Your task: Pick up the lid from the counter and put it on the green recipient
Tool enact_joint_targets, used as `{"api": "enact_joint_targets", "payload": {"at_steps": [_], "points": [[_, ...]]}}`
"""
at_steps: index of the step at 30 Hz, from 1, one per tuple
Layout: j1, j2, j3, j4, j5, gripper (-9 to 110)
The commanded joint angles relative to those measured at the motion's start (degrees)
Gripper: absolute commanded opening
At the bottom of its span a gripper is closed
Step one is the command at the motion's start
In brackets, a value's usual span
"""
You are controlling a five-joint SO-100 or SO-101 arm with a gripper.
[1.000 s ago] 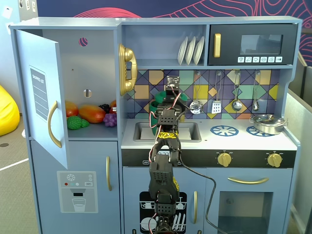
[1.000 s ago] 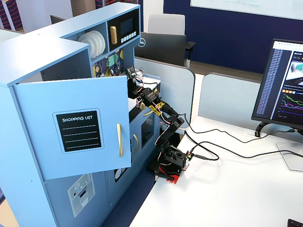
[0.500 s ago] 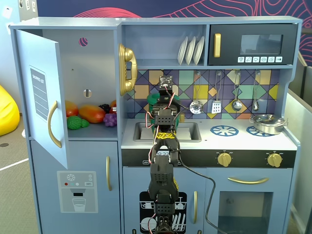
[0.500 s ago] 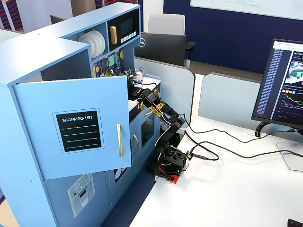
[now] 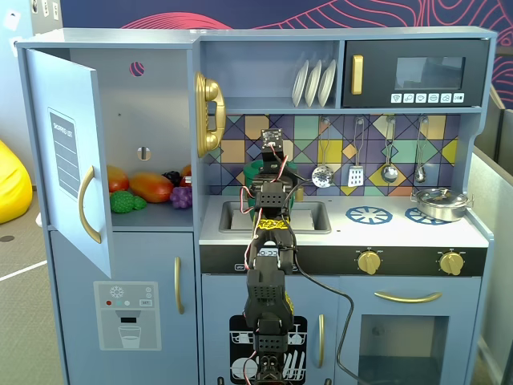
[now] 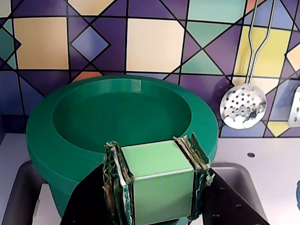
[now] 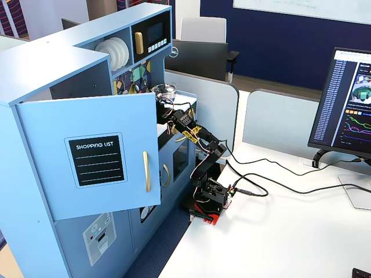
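In the wrist view my gripper (image 6: 151,144) is shut on the lid's pale green square knob (image 6: 158,185). The lid's flat disc is hidden below the jaws. Right behind the knob stands the green recipient (image 6: 47,126), a dark-green pot with a wide flared rim and an open, empty inside. It stands at the back of the sink against the tiled wall. The knob sits at the pot's near rim, about level with it. In a fixed view the arm (image 5: 268,265) reaches up over the sink and covers most of the pot (image 5: 253,171).
The dark sink basin (image 6: 18,187) lies under the gripper. A slotted steel spoon (image 6: 243,107) hangs on the tiled wall at the right. A silver pot (image 5: 438,203) sits on the right burner beside a blue burner ring (image 5: 367,214). The fridge door (image 5: 68,152) stands open at left.
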Motion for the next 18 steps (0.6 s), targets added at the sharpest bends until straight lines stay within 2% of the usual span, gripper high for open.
{"api": "enact_joint_targets", "payload": {"at_steps": [1,7,18], "points": [[0.4,2.7,0.6,-1.5,-0.4,0],[1.2,1.3,1.0,-3.3,-0.2,19],[1.8,3.5,-6.8,-4.8,0.6,30]]}}
